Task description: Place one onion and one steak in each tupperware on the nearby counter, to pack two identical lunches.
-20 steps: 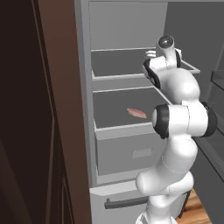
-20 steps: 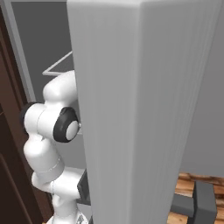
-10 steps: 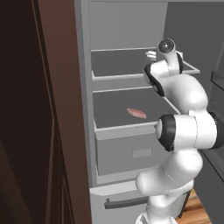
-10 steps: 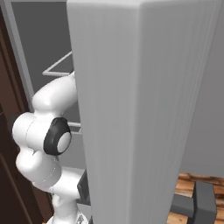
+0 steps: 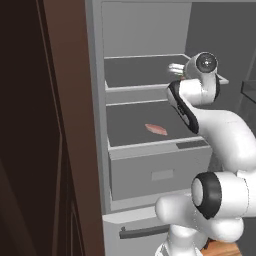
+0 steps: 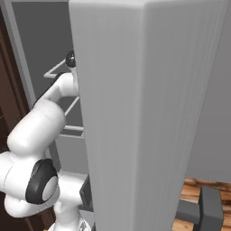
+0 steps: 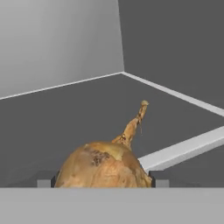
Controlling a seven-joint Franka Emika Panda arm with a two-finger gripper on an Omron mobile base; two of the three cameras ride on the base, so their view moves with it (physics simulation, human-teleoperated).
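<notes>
Arm reaches into the open fridge [image 5: 150, 80], gripper [image 5: 176, 69] at the upper shelf [image 5: 135, 72]. In the hand view an onion [image 7: 104, 168] sits right between the two finger tips, one dark tip against each side of it, stem pointing up and away; the jaws stand wide and look closed on the onion, though the contact itself is cut off at the bottom of that view, so a firm pinch is a judgement. Onion appears to rest on or just above the shelf floor, near the shelf's front edge. A steak [image 5: 156, 129] lies flat on the lower shelf [image 5: 150, 135], well apart from the gripper, untouched. Right base view is mostly blocked by the fridge door [image 6: 149, 113]; arm goes in behind it. No tupperware or counter in sight from here. Progress: early. Likely the first pick in hand, nothing visibly packed. Left, as far as can be judged: carry this onion to a tupperware, fetch the steak, then the matching items for the second lunch.
</notes>
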